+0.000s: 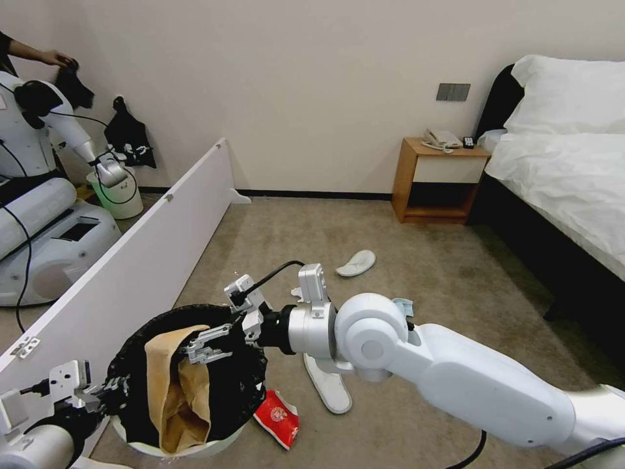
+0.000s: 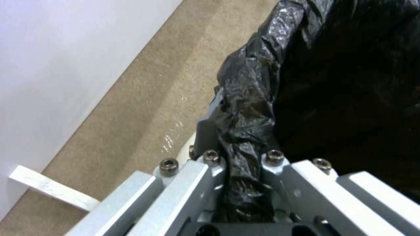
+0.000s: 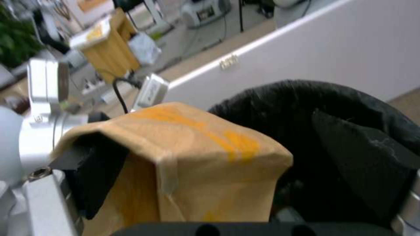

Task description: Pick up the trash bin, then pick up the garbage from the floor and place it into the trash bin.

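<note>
Brown paper bag (image 1: pixel 172 384) between right claw (image 1: pixel 207 345) fingers, inside trash bin (image 1: pixel 247 384)

The paper bag (image 1: pixel 176 384) lies in the trash bin (image 1: pixel 195 449) under the right end effector (image 1: pixel 207 345); the snack packet (image 1: pixel 278 417) and a slipper (image 1: pixel 329 387) lie to its right.

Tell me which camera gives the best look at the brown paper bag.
The head view: the brown paper bag shows whole, standing in the trash bin with the right gripper at its top edge. The right wrist view shows its top up close, cropped. The left wrist view shows the liner the left gripper clamps.
</note>
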